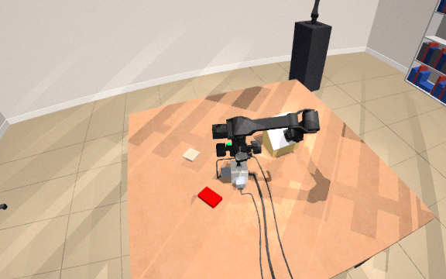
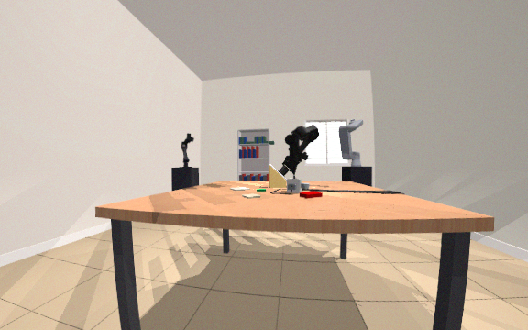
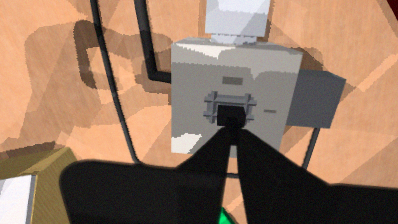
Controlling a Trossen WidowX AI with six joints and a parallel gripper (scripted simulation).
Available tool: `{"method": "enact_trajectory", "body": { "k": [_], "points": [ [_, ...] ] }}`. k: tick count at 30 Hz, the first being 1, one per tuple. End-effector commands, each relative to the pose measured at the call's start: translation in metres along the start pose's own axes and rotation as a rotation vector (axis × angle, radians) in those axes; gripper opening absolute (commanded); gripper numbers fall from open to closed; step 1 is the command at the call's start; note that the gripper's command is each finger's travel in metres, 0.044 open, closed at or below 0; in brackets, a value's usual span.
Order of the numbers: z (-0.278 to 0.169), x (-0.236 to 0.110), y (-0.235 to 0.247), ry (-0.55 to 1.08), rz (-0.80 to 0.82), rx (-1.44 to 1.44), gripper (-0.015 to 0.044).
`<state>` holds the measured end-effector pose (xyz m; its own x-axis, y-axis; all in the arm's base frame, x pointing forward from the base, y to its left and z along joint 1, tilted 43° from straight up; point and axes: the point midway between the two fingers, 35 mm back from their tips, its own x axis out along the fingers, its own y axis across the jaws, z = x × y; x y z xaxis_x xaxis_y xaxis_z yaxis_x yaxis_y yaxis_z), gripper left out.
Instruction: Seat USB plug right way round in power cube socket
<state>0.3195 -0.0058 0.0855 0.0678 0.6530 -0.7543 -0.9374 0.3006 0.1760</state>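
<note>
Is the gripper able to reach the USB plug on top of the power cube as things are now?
Yes, apparently: the gripper is already shut on the USB plug atop the power cube, approaching from above. The cables lie beside the cube, not in its way.

A robotics lab or office room: plain pale walls, tiled floor (image 1: 53, 163), a wooden worktop (image 2: 291, 215) on dark legs, a bookshelf (image 2: 239, 156) of binders, and other robot arms on black pedestals (image 2: 185, 178).
</note>
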Motion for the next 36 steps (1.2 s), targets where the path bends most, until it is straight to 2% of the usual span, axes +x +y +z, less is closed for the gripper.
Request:
{"method": "enact_trajectory", "body": {
  "k": [1,11,15,36],
  "points": [
    [0.0017,0.0025,0.0006,-0.003,0.005,-0.003,0.0],
    [0.0017,0.0025,0.0006,-0.003,0.005,-0.003,0.0],
    [0.0,0.0001,0.0,0.0,0.0,0.0,0.0095],
    [-0.0001,-0.0031,-0.0002,0.0,-0.001,-0.001,0.0095]
  ]
}}
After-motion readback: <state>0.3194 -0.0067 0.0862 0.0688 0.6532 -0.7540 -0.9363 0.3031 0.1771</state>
